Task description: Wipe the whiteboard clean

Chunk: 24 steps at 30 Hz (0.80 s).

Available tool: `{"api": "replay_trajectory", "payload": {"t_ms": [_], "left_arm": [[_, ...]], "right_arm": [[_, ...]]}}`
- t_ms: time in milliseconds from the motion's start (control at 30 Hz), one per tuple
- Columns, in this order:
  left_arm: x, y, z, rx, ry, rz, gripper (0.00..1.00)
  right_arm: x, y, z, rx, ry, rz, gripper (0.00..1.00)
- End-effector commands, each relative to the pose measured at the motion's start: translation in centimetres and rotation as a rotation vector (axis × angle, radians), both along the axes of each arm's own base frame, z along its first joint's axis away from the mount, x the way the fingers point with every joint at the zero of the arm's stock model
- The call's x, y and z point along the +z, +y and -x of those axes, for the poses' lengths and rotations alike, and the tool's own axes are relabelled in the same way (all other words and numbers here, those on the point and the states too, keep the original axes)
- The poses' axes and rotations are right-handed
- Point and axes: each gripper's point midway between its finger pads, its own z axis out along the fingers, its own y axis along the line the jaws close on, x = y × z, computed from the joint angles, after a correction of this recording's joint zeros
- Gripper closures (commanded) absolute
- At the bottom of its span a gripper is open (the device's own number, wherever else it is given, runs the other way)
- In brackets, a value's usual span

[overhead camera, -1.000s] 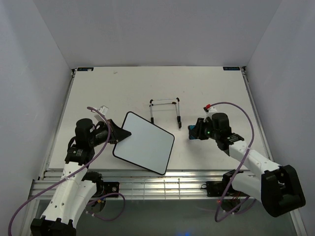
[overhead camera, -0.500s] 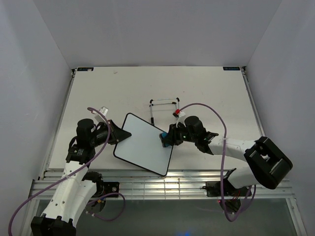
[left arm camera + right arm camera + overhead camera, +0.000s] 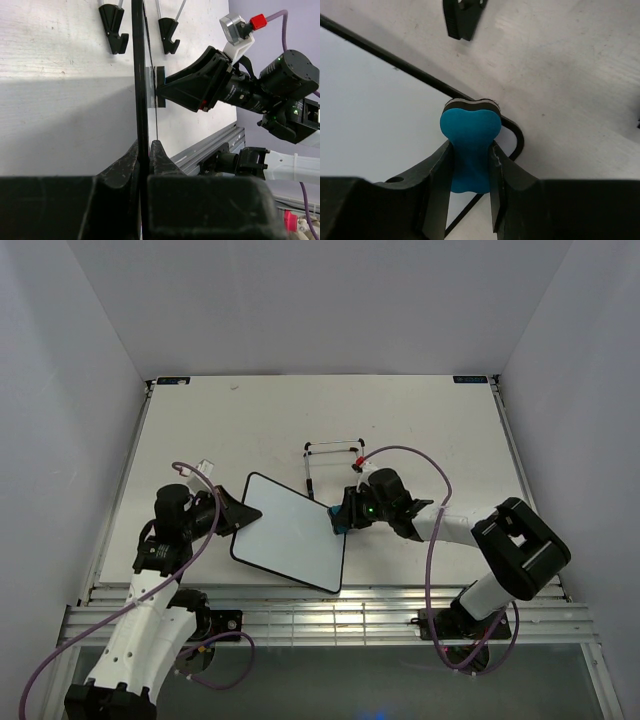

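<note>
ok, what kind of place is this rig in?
Probably a lab test booth: plain white walls enclose a white table, aluminium rails run along its near edge, and a left arm and right arm mounted there work on a whiteboard.

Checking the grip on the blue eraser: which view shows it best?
Right wrist: the blue eraser fills the centre, clamped in the right end effector, at the whiteboard corner. Left wrist shows only its edge against the whiteboard; top external shows a small blue speck.
</note>
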Motion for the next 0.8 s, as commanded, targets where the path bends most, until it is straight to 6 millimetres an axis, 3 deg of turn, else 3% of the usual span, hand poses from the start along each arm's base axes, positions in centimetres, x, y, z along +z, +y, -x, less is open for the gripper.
{"api": "replay_trajectory", "payload": {"t_ms": [0, 200, 333, 467, 600, 700, 767], "left_arm": [[2.4, -1.1, 0.9, -0.101, -0.113, 0.019, 1.0], [3.3, -0.3, 1.0, -0.071, -0.143, -0.033, 1.0], [4.0, -0.1, 1.1, -0.065, -0.162, -0.043, 1.0], [5.1, -0.1, 1.1, -0.066, -0.187, -0.036, 1.0], [6.9, -0.3, 0.7, -0.062, -0.23, -0.023, 1.0], [8.8, -0.6, -0.3, -0.055, -0.265, 0.011, 1.0], [11.0, -1.0, -0.6, -0.071, -0.318, 0.044, 1.0]], "right_arm": [[-4.4, -3.2, 0.9, -0.032, 0.144, 0.14, 0.83], [-3.6, -7.4, -1.0, -0.121, 0.139, 0.194, 0.83], [-0.2, -10.1, -2.3, -0.174, 0.053, 0.217, 0.83], [3.0, -14.5, -3.8, -0.294, -0.045, 0.282, 0.8], [-0.4, -19.4, -2.7, -0.386, 0.101, 0.458, 0.79], [-2.2, -20.4, -2.5, -0.42, 0.183, 0.536, 0.74], [-3.2, -21.3, -2.4, -0.442, 0.211, 0.596, 0.63]]}}
